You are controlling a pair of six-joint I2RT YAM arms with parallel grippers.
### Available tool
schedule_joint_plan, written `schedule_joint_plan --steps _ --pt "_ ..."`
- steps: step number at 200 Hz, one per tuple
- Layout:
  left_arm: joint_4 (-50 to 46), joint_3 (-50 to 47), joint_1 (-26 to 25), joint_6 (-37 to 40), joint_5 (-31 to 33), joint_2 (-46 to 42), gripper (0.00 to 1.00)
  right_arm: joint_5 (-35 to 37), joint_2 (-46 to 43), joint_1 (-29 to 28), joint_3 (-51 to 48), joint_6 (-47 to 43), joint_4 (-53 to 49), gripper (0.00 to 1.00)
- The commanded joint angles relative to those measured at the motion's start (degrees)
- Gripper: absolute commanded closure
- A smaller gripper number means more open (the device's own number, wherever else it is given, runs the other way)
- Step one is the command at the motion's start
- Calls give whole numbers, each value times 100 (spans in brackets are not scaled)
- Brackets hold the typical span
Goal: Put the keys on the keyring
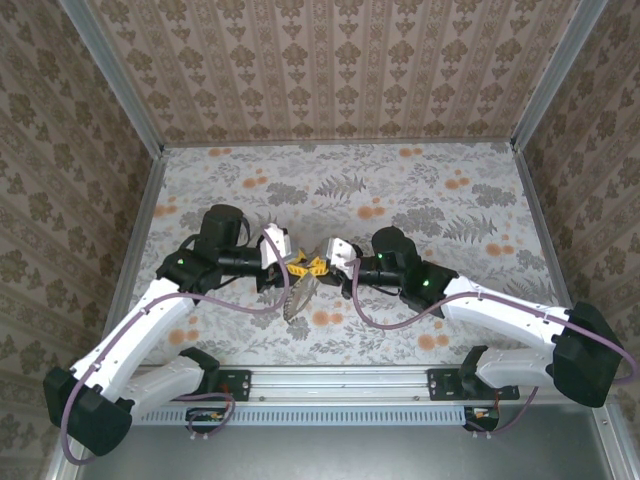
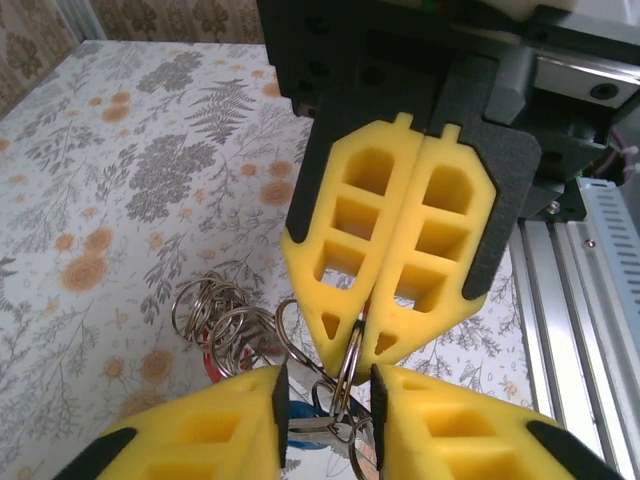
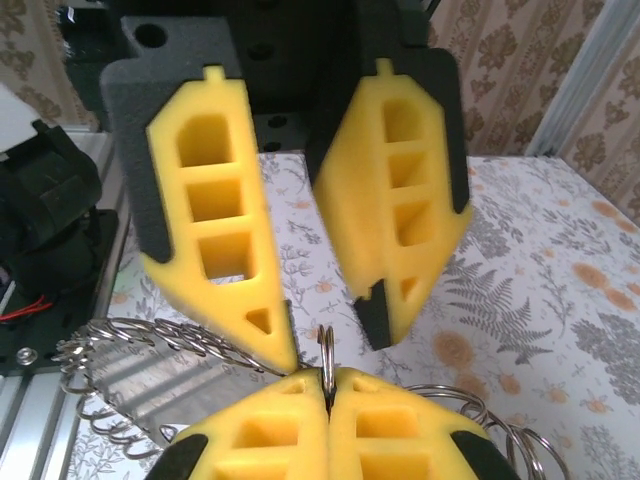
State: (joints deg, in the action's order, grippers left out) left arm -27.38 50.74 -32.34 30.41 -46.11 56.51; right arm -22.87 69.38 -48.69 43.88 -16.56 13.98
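The right jaws are pressed shut on one ring of the keyring [image 2: 222, 315], pinching it upright at their tips. The left jaws face them tip to tip, parted a little, with that ring and a few others in the gap; whether these touch either pad is unclear. The rest of the keyring droops in loops below both jaws, over the counter [image 2: 100, 150]. A red key [image 2: 214, 362] shows under the loops, just beside the left jaws.
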Motion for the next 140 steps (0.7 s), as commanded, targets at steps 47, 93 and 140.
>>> schedule_joint_plan --steps 47,93,140 --pt "-543 -431 312 317 -707 -553 60 -1103 -663 382 -421 -132 658 100" --pt "665 -1159 260 -605 -876 -795 60 -1585 -865 580 -528 -115 853 100" --pt "1523 -1349 -220 -902 -437 -554 57 -1703 -774 605 -529 111 1129 100"
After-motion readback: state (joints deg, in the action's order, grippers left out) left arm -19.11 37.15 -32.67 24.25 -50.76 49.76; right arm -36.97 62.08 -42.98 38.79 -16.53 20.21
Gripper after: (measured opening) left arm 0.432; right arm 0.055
